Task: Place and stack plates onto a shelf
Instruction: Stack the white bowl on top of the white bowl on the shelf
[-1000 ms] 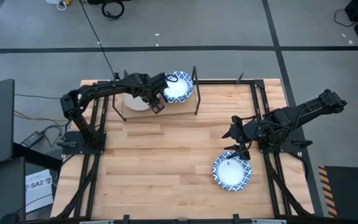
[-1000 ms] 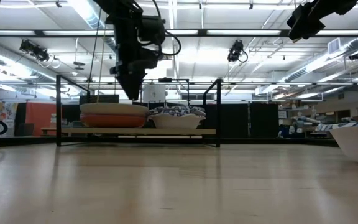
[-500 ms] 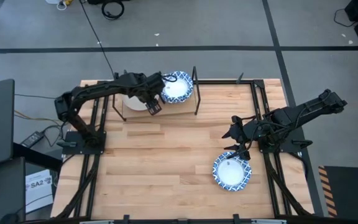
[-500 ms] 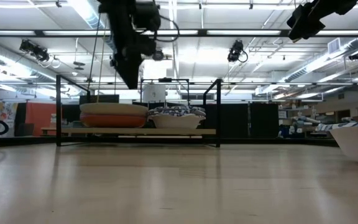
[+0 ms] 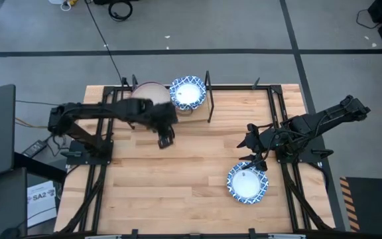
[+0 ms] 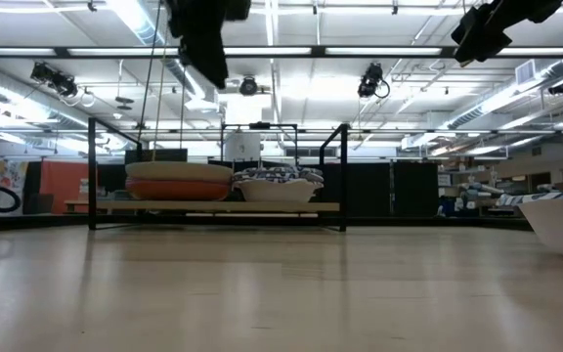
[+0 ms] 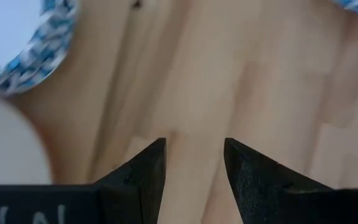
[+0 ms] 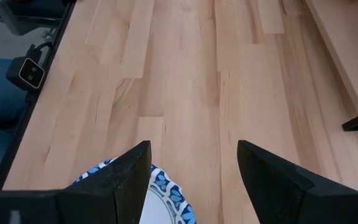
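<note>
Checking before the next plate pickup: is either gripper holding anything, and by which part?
Nothing is held. The left gripper and right gripper are both open and empty.

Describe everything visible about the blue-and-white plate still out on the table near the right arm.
The blue-and-white plate is round, with a patterned blue rim and a plain white centre. It lies flat and upright on the wooden table, near its right edge, alone and unstacked. The open right gripper hovers just beyond its rim without holding it. In the low view its side looks white and bowl-like.

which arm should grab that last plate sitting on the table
Right. The right claw hangs open just beside the blue-and-white plate at the table's right side. The left claw, also open and empty, is near the shelf, far across the table from that plate.
</note>
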